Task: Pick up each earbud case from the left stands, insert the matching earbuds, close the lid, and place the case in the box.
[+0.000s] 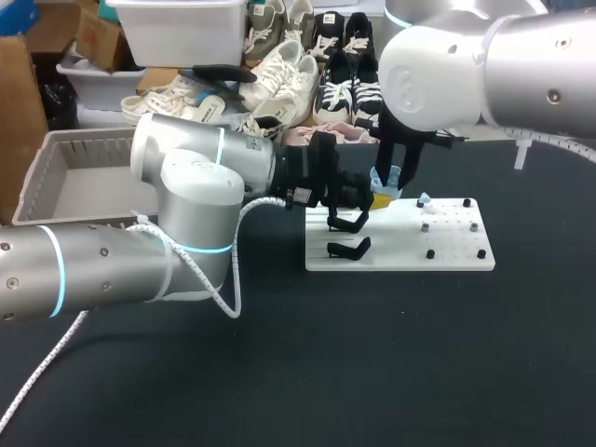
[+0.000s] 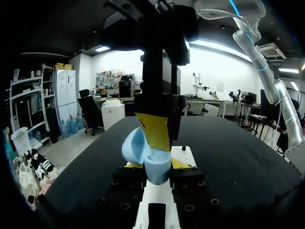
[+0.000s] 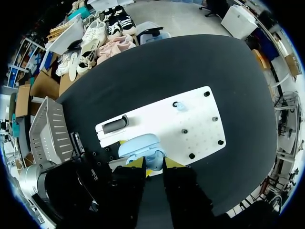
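A light blue earbud case (image 2: 156, 167) stands with its lid tipped open, held above the white stand board (image 1: 447, 253). My left gripper (image 2: 154, 165) is shut on the case body, one yellow tip on each side. My right gripper (image 2: 155, 132) comes straight down from above, its yellow end inside the open case. In the right wrist view the case (image 3: 142, 145) lies directly under my right gripper (image 3: 154, 164); whether it holds an earbud is hidden. One light blue earbud (image 3: 180, 106) sits on a peg on the board. In the head view both grippers meet at the case (image 1: 387, 179).
Two black case stands (image 1: 347, 248) sit on the board's left part, with several black pegs (image 1: 430, 253) to the right. A grey box (image 1: 70, 182) stands at the table's far left, behind my left arm.
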`<state>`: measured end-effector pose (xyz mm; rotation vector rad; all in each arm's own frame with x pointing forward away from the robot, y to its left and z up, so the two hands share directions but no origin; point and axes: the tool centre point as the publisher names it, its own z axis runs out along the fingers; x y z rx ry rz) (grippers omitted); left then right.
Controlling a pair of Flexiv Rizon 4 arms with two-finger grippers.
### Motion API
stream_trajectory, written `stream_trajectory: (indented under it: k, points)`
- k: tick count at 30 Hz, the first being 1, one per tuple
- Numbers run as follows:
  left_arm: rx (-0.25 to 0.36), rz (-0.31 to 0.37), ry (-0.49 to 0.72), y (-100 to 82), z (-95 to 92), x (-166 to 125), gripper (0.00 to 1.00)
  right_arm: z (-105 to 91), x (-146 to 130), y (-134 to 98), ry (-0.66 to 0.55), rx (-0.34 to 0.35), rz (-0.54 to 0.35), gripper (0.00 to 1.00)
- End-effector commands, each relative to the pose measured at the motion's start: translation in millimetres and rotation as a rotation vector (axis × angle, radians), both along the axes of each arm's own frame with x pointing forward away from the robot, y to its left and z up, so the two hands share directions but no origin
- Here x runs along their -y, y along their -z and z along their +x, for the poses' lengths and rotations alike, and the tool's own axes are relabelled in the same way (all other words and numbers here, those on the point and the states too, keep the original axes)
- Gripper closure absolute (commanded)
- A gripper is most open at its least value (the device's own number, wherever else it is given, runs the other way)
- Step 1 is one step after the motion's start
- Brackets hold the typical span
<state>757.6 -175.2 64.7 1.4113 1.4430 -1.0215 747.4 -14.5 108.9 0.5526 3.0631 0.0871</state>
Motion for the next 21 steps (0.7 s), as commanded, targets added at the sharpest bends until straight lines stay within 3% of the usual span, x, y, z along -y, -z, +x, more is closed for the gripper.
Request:
stream_trajectory:
  k: [1,10,15,21]
  points:
    - [0.000,-0.001,0.000,0.2,0.6,0.6,1.00,0.8,-0.6,0.6,0.000,-0.001,0.000,0.75]
    - [0.000,-0.001,0.000,0.2,0.6,0.6,1.00,-6.9,1.5,-6.8,-0.003,0.029,0.026,0.71]
    - [0.000,-0.001,0.000,0.2,0.6,0.6,1.00,-20.3,11.8,-25.6,-0.003,0.111,0.043,0.68]
    - [0.000,-0.001,0.000,0.2,0.6,0.6,1.00,-31.7,34.1,-46.5,-0.015,0.259,0.033,0.65]
